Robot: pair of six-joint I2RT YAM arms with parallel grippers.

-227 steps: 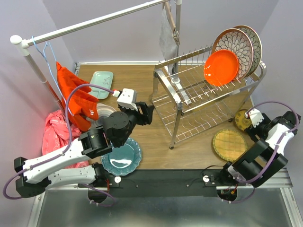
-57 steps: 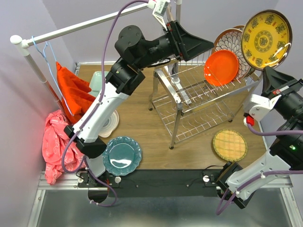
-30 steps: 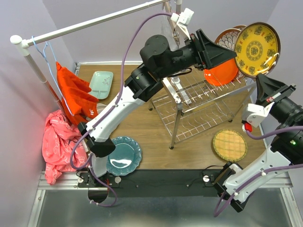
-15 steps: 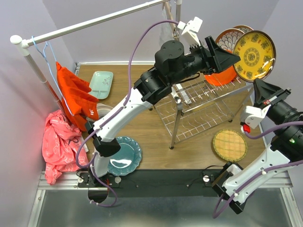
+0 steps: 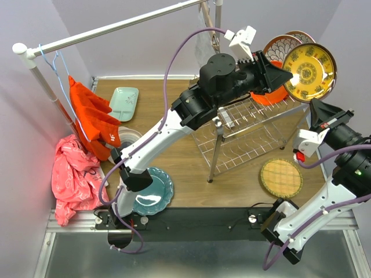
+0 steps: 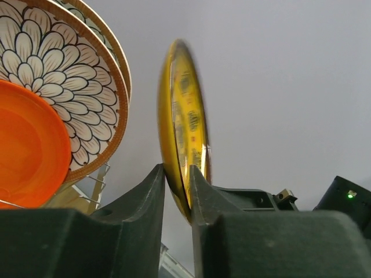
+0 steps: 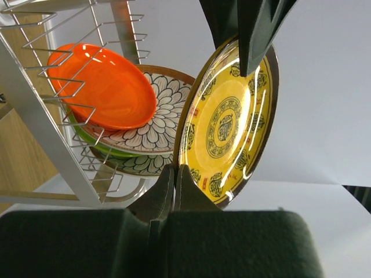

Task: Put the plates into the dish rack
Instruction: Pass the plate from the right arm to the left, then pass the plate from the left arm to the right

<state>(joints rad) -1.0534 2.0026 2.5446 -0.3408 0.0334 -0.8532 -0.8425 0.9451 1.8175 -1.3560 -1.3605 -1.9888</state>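
The dark-yellow patterned plate (image 5: 313,66) hangs upright in the air at the right end of the dish rack (image 5: 243,136), held by my right gripper. My left gripper (image 5: 288,73) reaches over the rack and is closing on the plate's left rim (image 6: 181,133), a finger at each face. My right gripper (image 7: 175,168) is shut on the plate's lower edge (image 7: 229,124) from below. In the rack stand an orange plate (image 7: 104,87), a brown-rimmed floral plate (image 7: 159,113) and a lime green one (image 7: 107,152). On the table lie a teal scalloped plate (image 5: 155,194) and a yellow woven plate (image 5: 281,178).
A white clothes rail (image 5: 110,26) crosses the back, with a grey cloth hanging near the rack. Orange (image 5: 93,116) and pink (image 5: 69,174) cloths lie at the left. A pale green rectangular dish (image 5: 123,102) and a white plate (image 5: 128,138) sit on the left of the table.
My left gripper has moved right to the yellow plate and is closing on its rim. The plate, still held by the right gripper, has been lifted up.
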